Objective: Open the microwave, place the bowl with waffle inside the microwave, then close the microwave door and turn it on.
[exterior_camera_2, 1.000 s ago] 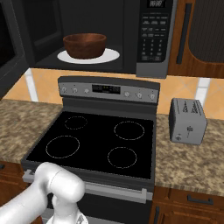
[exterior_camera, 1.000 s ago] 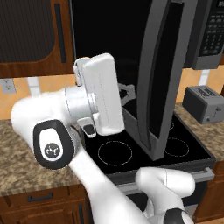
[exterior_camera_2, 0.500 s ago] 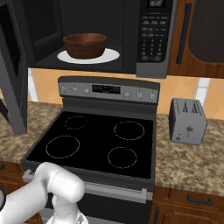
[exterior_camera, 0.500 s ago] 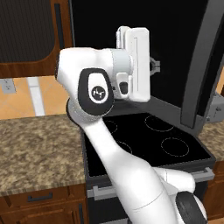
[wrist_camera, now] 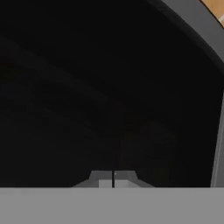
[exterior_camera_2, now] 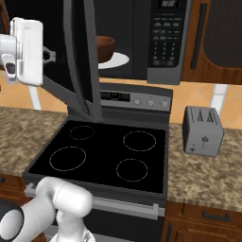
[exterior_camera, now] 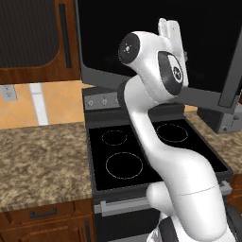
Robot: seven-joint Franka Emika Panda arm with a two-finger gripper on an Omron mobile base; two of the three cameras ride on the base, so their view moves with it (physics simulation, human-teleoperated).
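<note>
One microwave (exterior_camera_2: 156,42) hangs above the stove, its keypad (exterior_camera_2: 164,40) on the right. Inside it sits one reddish-brown bowl (exterior_camera_2: 105,48) on one white turntable plate (exterior_camera_2: 116,60), at about 12 o'clock in the right base view; whether a waffle lies in the bowl I cannot tell. There is one microwave door (exterior_camera_2: 78,56), a dark grey panel with black glass, standing part-way swung, its edge toward the right base camera and covering the left part of the opening and the bowl's left side.

My one pincer (wrist_camera: 113,179) has its two tips pressed together with nothing between them, right up against the door's black glass (wrist_camera: 87,96). In the right base view my white hand (exterior_camera_2: 27,51) sits at 10 o'clock, just beside the door's outer face.

Compared with half a second ago, the door has come further toward shut: it then stood wide at the far left edge of the right base view, and now it crosses in front of the bowl. My arm has risen and swung with it.

Around: one black stove top (exterior_camera_2: 101,153) with four ring markings, one grey toaster (exterior_camera_2: 202,131) on the speckled stone desk (exterior_camera_2: 208,175) at 3 o'clock, brown cabinets (exterior_camera: 33,38) above, two drawers below, one on each side of the stove.
</note>
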